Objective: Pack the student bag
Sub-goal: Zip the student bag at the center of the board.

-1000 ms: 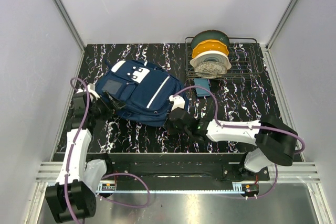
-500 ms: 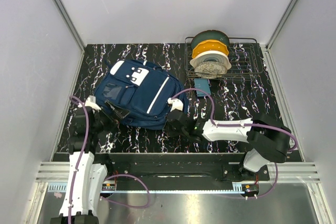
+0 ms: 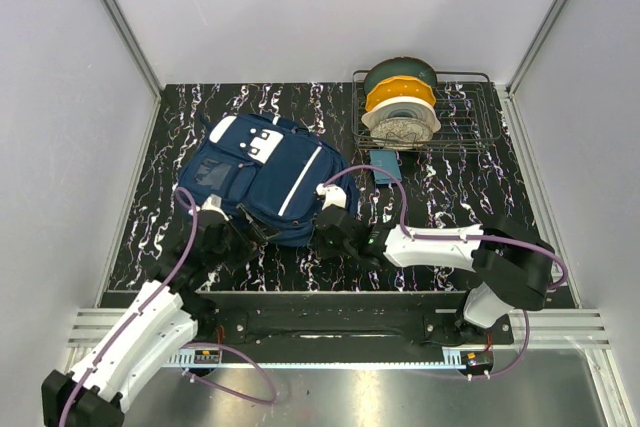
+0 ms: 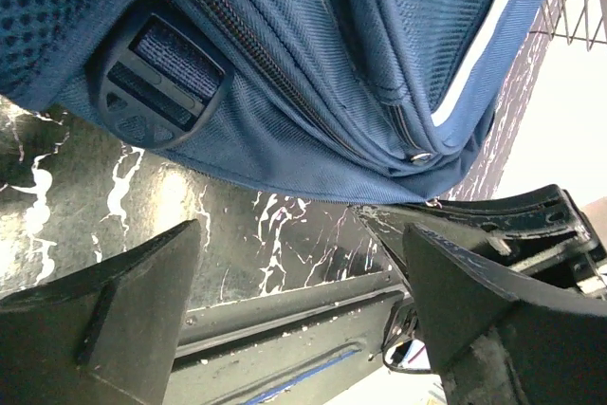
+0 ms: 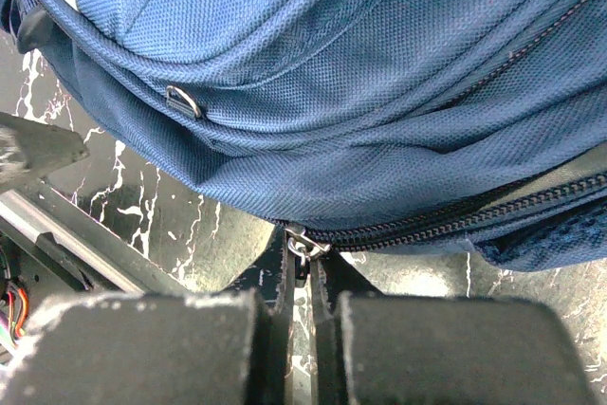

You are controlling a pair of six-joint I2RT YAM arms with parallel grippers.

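Two-handed job: pinches zip pull [image 5: 305,248] in right end effector [image 5: 302,261] at bag's [image 3: 262,175] six o'clock edge; holds left end effector [image 4: 302,230] spread, empty, near seven. Has bag flat at bench's [image 3: 450,197] ten o'clock. Risks slipping off pull, or dragging unbraced bag, if tugged.

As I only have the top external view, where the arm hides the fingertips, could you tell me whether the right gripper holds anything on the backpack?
Observer: Yes, the right gripper is shut on the metal zipper pull of the student bag.
Operator: Thank you; and the left gripper?
Observer: The left gripper is open and empty, facing the bag's black buckle without touching it.
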